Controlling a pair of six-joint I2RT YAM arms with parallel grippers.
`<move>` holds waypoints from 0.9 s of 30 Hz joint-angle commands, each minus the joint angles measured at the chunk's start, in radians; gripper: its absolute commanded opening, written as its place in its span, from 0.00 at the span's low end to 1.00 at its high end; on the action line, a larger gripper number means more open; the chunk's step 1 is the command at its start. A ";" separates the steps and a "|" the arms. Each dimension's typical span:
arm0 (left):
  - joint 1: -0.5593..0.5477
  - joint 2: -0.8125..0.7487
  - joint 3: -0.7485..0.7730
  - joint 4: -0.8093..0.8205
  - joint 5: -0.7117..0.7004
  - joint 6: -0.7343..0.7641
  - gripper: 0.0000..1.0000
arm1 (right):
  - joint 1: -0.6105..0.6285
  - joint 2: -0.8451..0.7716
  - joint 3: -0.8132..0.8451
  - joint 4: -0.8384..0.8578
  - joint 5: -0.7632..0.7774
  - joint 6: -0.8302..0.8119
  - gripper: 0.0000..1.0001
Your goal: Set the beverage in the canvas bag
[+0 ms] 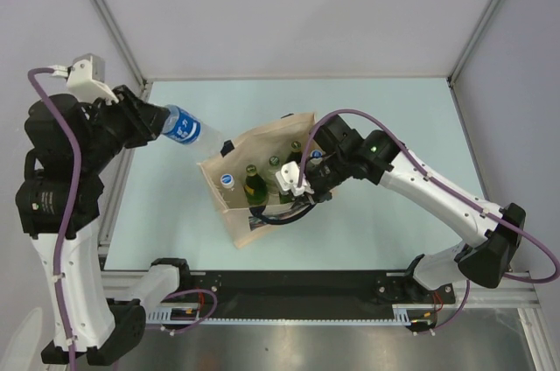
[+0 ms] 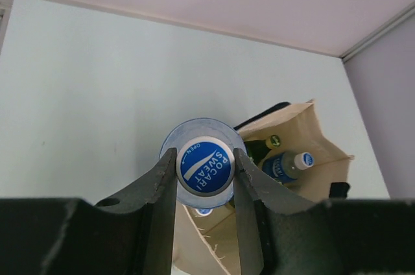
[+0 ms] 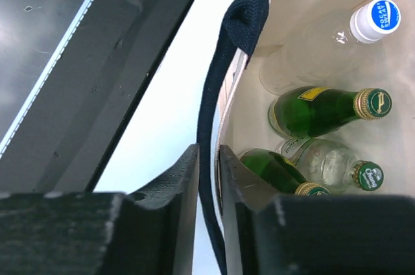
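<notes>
With the left pincer [image 2: 204,155] clamped on the Pocari Sweat bottle [image 1: 185,129] just beside the mid-surface canvas bag's [image 1: 234,216] far-left corner, tip it in base-first while the right pincer [image 3: 207,155], clamped on the navy handle [image 3: 243,15], holds the mouth wide.

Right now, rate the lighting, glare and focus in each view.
Top external: soft even light, faint shadows, canvas bag sharp. Left wrist: bottle cap crisp, left fingers dark and slightly soft. Right wrist: small highlights on the green bottles, navy handle nearly black, right fingers blurred.
</notes>
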 commanded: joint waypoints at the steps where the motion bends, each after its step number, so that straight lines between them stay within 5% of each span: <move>1: -0.006 0.000 0.134 0.114 0.114 -0.085 0.00 | 0.008 0.001 0.013 0.019 -0.005 0.013 0.18; 8: -0.012 0.026 0.179 0.126 0.246 -0.154 0.00 | 0.016 -0.005 0.006 0.024 -0.014 0.023 0.00; 27: -0.221 -0.055 -0.157 0.195 0.317 -0.194 0.00 | 0.155 -0.089 -0.172 0.001 0.081 -0.123 0.00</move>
